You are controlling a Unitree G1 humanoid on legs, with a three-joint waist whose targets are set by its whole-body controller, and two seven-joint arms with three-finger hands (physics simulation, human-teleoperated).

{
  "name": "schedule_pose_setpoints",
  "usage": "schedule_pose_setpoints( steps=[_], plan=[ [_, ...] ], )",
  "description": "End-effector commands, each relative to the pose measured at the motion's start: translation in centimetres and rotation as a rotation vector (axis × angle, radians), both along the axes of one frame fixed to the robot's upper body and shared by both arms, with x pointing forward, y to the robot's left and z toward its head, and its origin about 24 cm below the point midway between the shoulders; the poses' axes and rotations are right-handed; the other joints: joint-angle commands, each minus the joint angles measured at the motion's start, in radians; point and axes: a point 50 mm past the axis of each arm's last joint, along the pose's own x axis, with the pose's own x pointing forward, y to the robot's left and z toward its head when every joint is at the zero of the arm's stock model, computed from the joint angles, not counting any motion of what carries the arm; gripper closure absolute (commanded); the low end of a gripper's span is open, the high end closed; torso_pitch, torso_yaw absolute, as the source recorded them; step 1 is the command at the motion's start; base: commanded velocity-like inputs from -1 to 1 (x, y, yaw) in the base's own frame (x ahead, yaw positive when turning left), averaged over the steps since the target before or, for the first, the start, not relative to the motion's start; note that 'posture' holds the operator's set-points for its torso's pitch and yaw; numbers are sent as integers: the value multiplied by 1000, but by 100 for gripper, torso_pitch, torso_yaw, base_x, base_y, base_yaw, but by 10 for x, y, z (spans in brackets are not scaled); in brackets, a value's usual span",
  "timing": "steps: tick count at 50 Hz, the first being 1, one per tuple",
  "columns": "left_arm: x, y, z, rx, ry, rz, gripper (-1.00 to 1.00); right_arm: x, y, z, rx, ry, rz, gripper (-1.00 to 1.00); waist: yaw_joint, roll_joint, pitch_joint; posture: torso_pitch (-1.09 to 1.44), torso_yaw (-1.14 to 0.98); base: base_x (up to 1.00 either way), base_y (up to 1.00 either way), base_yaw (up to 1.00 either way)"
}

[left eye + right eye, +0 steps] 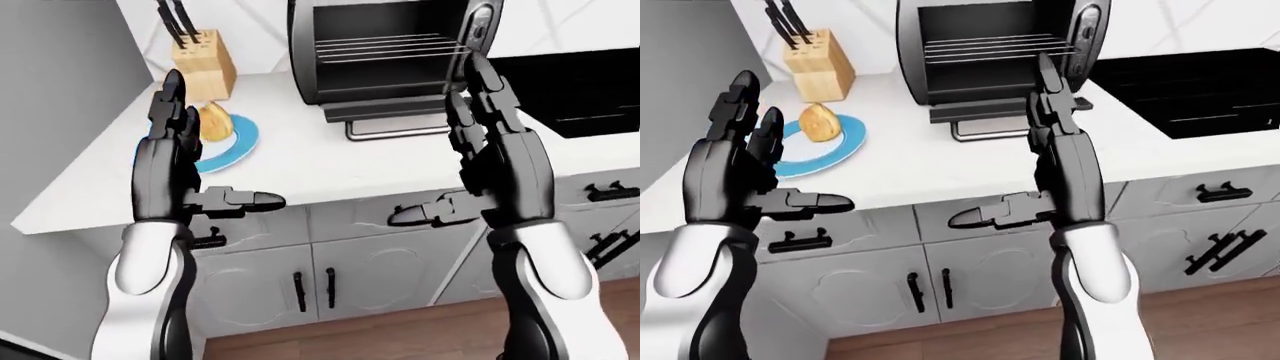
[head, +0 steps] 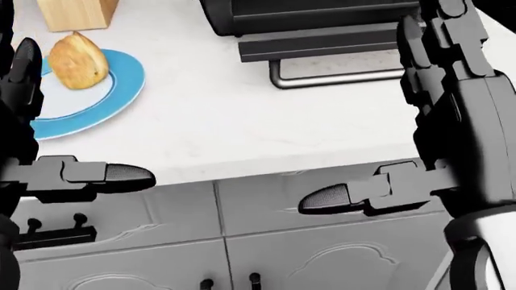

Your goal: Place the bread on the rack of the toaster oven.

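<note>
The bread (image 2: 77,60), a golden-brown roll, sits on a blue plate (image 2: 104,99) on the white counter at the upper left of the head view. The toaster oven (image 1: 990,52) stands open to its right, with its wire rack (image 1: 990,49) bare and its door (image 2: 322,42) folded down. My left hand (image 1: 745,169) is open, raised below the plate and apart from the bread. My right hand (image 1: 1045,161) is open, raised in line with the oven door. Neither hand holds anything.
A wooden knife block (image 1: 818,64) stands just above the plate. A black cooktop (image 1: 1185,90) lies right of the oven. Grey cabinet drawers and doors (image 1: 930,277) run below the counter edge (image 2: 242,169). A grey wall (image 1: 50,97) bounds the counter's left end.
</note>
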Motion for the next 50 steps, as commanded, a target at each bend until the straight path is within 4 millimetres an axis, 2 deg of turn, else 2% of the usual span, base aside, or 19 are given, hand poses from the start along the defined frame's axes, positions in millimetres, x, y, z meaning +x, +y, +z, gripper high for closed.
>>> schedule_pose_setpoints(
  steps=[1,9,13,14,16,17,20,22,25,29,31,32,34,36,37,39,46,49,50],
  plan=[
    [-5,-5,16,14,-94,-25,-100,-7,-3,16,-4,-102,-18,-100,-2,0,-21,0,0,35,6,0],
    [-8,-4,16,13,-97,-23,-100,-9,-1,17,-2,-108,-7,-100,15,-48,-20,0,0,36,0,0],
    [-6,-5,15,15,-95,-22,-100,-9,-3,15,16,-104,-21,-100,25,-87,-19,0,0,24,0,0],
    [-5,-5,15,14,-95,-20,-100,-9,-4,16,30,-106,-28,-100,22,-95,-39,0,0,0,0,0],
    [-6,-6,16,16,-96,-22,-100,-9,-5,17,37,-108,-32,-100,28,-125,-55,0,0,0,0,0],
    [-6,-5,17,15,-97,-21,-100,-11,-5,18,40,-116,-26,-100,25,-101,-29,0,0,0,0,0],
    [-6,-5,16,15,-96,-19,-100,-11,-4,16,3,-107,-35,-100,18,-126,-18,0,0,0,0,0],
    [-6,-5,17,17,-96,-20,-100,-11,-4,16,4,-112,-34,-100,13,-117,-35,0,0,0,20,0],
    [-7,-4,17,18,-97,-15,-100,-11,-4,16,7,-111,-30,-100,14,-129,-36,0,0,0,35,0],
    [-9,-3,17,19,-100,-9,-100,-13,-4,21,55,-131,-17,-100,11,-105,-27,0,0,0,26,0],
    [-9,-2,17,16,-102,-6,-100,-14,-5,22,60,-145,-25,-100,-8,-52,-33,0,0,0,0,0],
    [-9,-2,17,19,-101,-7,-100,-14,-5,21,61,-145,-16,-100,-10,-11,-44,0,0,0,0,0],
    [-10,-1,18,15,-102,-7,-100,-14,-5,22,52,-147,-22,-100,1,-51,-25,0,0,0,0,0],
    [-11,-1,17,18,-101,-6,-100,-14,-6,21,42,-148,-28,-100,5,-81,-26,0,0,0,0,0],
    [-11,0,18,18,-102,-4,-100,-15,-6,21,47,-150,-28,-100,5,-89,-41,0,0,0,0,9],
    [-12,0,19,19,-103,-5,-100,-15,-6,22,44,-151,-28,-100,6,-114,-21,0,0,0,0,30],
    [-10,0,20,18,-106,-3,-100,-14,-6,25,54,-160,-22,-100,25,-101,-40,0,0,0,0,59],
    [-11,1,20,18,-106,-2,-100,-13,-6,25,52,-155,-27,-100,-8,-74,-30,0,0,0,0,46],
    [-11,1,19,21,-105,-1,-100,-12,-6,24,46,-153,-35,-100,-6,-63,-43,0,0,0,0,0]
  ],
)
